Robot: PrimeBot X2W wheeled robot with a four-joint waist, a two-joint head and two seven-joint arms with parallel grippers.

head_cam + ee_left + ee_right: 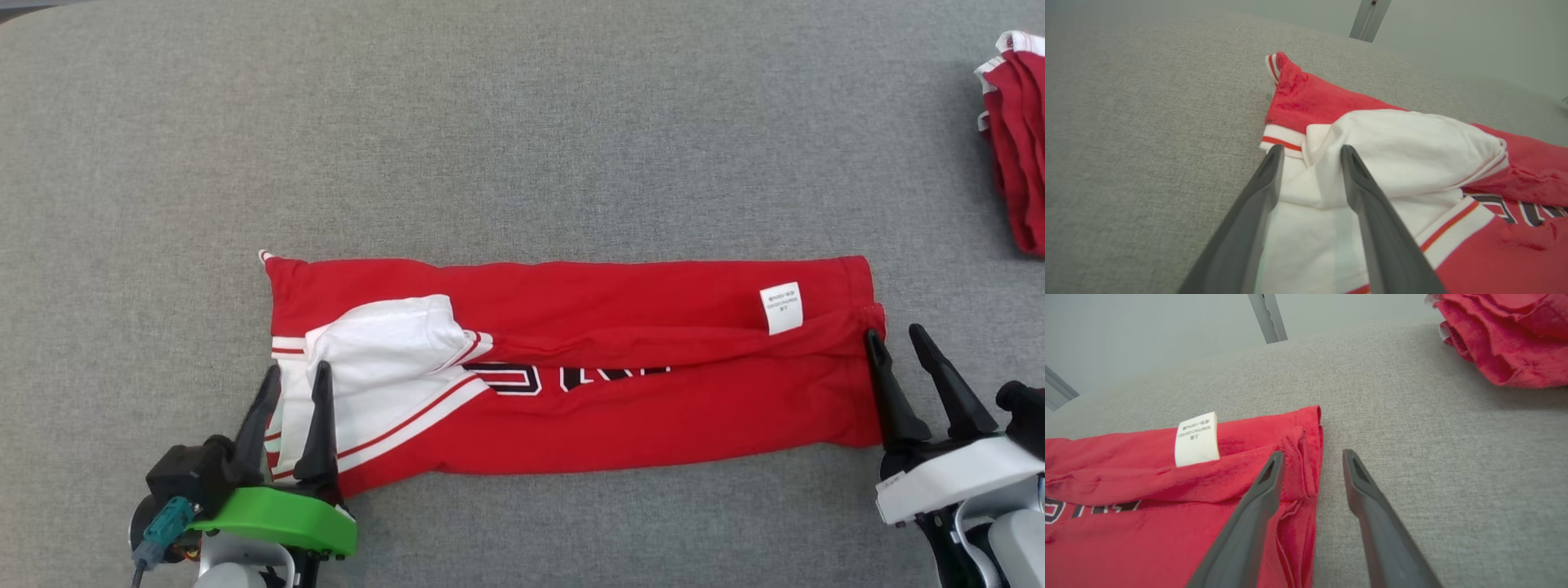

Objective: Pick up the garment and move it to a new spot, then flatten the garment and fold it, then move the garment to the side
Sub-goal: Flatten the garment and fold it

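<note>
grey table [522, 122] holds the half-folded garment [612, 425], left gripper [298, 369] and right gripper [894, 331] open-jawed at its ends, likely to fold evenly.

Open grey surface [490, 122] ahead, red pile [1016, 139] far right

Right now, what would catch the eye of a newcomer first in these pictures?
First, the long folded red cloth garment lying across the middle of the grey fabric-covered table, with a white sleeve at its left end. Then the open left gripper over that sleeve and the open right gripper at the opposite end.
</note>
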